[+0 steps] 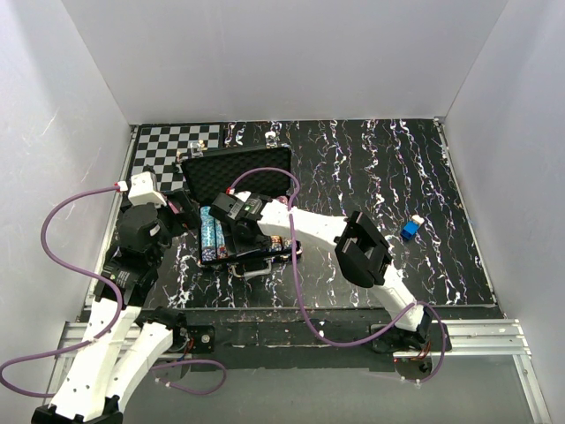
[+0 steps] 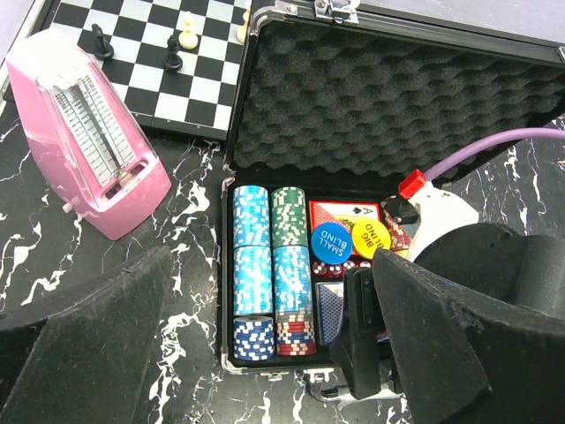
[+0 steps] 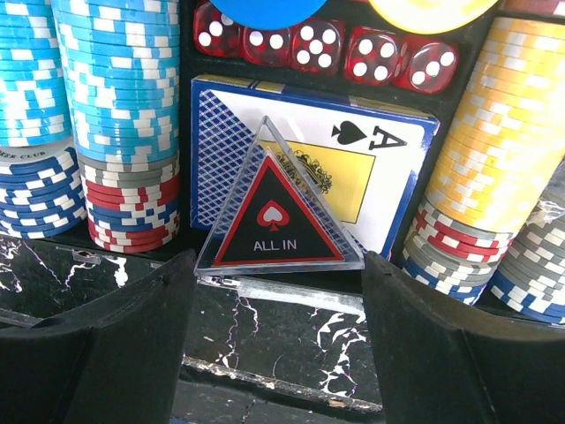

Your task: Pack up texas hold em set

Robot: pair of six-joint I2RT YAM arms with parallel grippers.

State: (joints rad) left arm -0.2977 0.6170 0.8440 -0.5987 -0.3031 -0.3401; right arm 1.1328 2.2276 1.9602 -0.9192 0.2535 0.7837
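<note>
On the marbled table (image 1: 424, 177), the briefcase (image 2: 397, 97) is laid open, filled with chips (image 2: 252, 221) and cards (image 3: 221, 115). Over it the left gripper (image 2: 269, 265) is held with fingers wide apart. At its near edge a triangular marker (image 3: 278, 212) is clamped between the fingers of the right gripper (image 3: 278, 265).

The case (image 2: 239, 88) has a shiny silver metal rim, and inside its lid the black foam (image 2: 397, 97) looks soft, bumpy and dull. Inside the case the chips (image 2: 252, 216) look like smooth plastic and the red dice (image 3: 305, 40) are see-through; the clear plastic triangle (image 3: 275, 208) at its front edge is glossy.
</note>
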